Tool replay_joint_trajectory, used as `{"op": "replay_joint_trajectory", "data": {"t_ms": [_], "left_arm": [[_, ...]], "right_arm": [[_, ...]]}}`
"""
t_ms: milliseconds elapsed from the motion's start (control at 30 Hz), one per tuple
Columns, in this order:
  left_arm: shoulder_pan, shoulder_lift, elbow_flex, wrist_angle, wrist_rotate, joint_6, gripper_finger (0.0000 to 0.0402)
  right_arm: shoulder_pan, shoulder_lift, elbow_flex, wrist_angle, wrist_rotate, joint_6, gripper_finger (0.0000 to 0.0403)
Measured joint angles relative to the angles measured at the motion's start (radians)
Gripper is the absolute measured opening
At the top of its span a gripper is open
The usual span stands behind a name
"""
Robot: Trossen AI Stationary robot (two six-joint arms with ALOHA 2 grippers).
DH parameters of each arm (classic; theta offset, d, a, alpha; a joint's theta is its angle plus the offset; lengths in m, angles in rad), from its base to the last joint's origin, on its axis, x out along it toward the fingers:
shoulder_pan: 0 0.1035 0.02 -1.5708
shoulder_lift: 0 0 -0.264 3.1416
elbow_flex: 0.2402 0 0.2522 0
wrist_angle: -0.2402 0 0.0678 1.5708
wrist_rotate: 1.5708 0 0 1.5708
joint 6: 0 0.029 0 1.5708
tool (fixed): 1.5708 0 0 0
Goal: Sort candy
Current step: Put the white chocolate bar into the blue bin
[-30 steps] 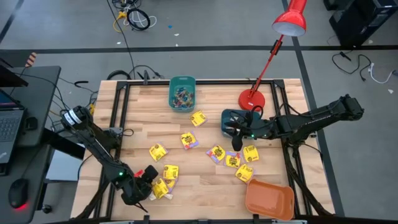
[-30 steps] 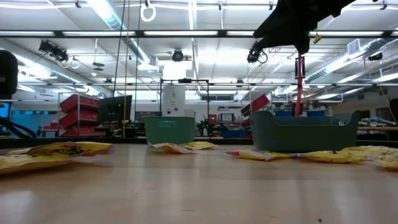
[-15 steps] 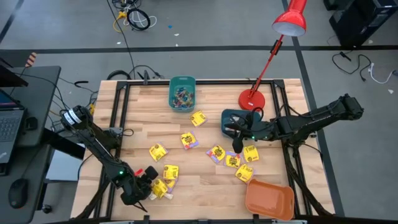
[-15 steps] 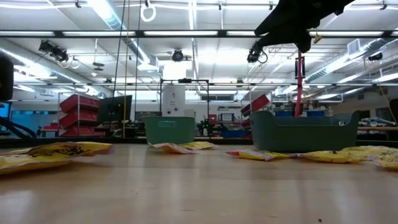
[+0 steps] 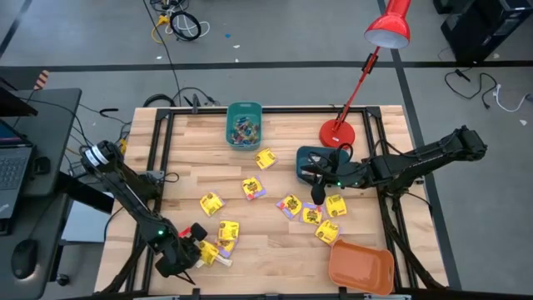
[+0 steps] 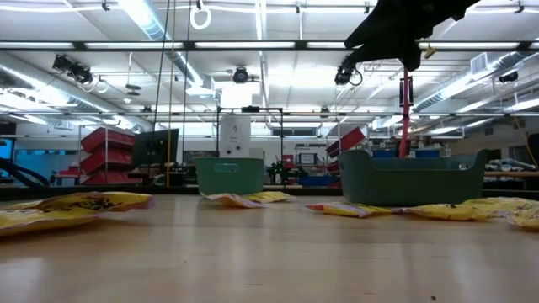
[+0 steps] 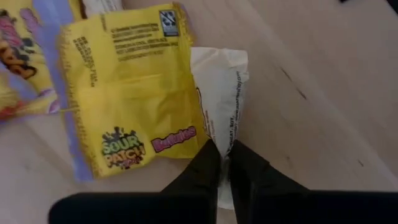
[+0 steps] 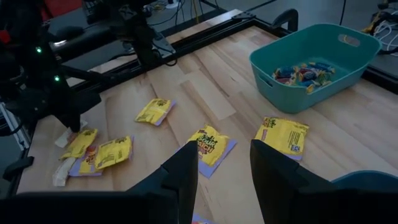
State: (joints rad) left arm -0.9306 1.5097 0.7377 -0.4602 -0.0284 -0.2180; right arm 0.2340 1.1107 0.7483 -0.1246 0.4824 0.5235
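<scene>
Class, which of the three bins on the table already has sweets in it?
The light teal bin at the table's far edge; the dark teal bin and orange bin show none.

Your left gripper [image 5: 202, 252] sits low at the near left corner of the table [image 5: 187, 158], right among a cluster of yellow packets [image 5: 226, 233]. Your right gripper [image 5: 317, 193] hangs beside the dark teal bin [image 5: 310, 157], above more scattered yellow packets. The orange bin [image 5: 361, 267] sits at the near right corner.
</scene>
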Motion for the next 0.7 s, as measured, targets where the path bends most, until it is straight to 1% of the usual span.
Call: {"op": "replay_joint_trajectory", "data": {"t_ms": [167,300,400,467,533,600,633,700], "left_arm": [[0.000,-0.011,0.034,-0.055,-0.041,0.002,0.0022],[0.000,-0.011,0.072,-0.123,-0.050,0.003,0.0022],[0.000,-0.011,0.131,-0.230,-0.057,-0.002,0.0022],[0.000,-0.012,0.189,-0.319,-0.086,-0.002,0.0022],[0.000,-0.013,0.252,-0.422,-0.143,0.010,0.0022],[0.000,-0.013,0.315,-0.497,-0.235,0.040,0.0021],[0.000,-0.013,0.345,-0.523,-0.299,0.064,0.0021],[0.004,-0.014,0.393,-0.545,-0.460,0.117,0.0021]], "right_arm": [[0.000,0.000,0.000,0.000,0.000,-0.001,0.0132],[0.000,0.000,0.000,0.000,0.003,-0.003,0.0132],[0.000,0.000,0.000,-0.002,0.016,-0.004,0.0132],[0.000,0.000,0.000,-0.003,0.019,-0.008,0.0132],[0.000,0.000,0.000,-0.003,0.019,-0.012,0.0132],[0.000,0.000,0.000,-0.003,0.025,-0.021,0.0132],[0.000,0.000,0.000,-0.003,0.026,-0.025,0.0132],[0.000,0.000,0.000,-0.003,0.026,-0.028,0.0132]]}}
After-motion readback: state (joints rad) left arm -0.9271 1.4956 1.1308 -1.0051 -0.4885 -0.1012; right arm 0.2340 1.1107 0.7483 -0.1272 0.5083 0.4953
